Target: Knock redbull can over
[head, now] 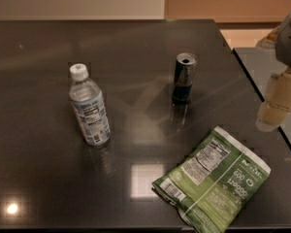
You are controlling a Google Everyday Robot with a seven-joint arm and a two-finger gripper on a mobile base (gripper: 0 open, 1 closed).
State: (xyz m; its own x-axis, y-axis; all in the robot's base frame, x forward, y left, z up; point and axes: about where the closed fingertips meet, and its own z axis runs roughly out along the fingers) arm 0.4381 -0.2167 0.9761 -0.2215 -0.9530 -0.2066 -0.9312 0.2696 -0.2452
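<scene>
The redbull can [184,78] stands upright near the middle of the dark table [48,47], dark blue and silver with a silver open top. My gripper [274,107] hangs at the right edge of the view, over the table's right edge, well to the right of the can and a little nearer the front. It touches nothing.
A clear water bottle [89,107] with a white cap stands upright at the left. A green snack bag [213,178] lies flat at the front right, in front of the can. The table's right edge runs diagonally below the gripper.
</scene>
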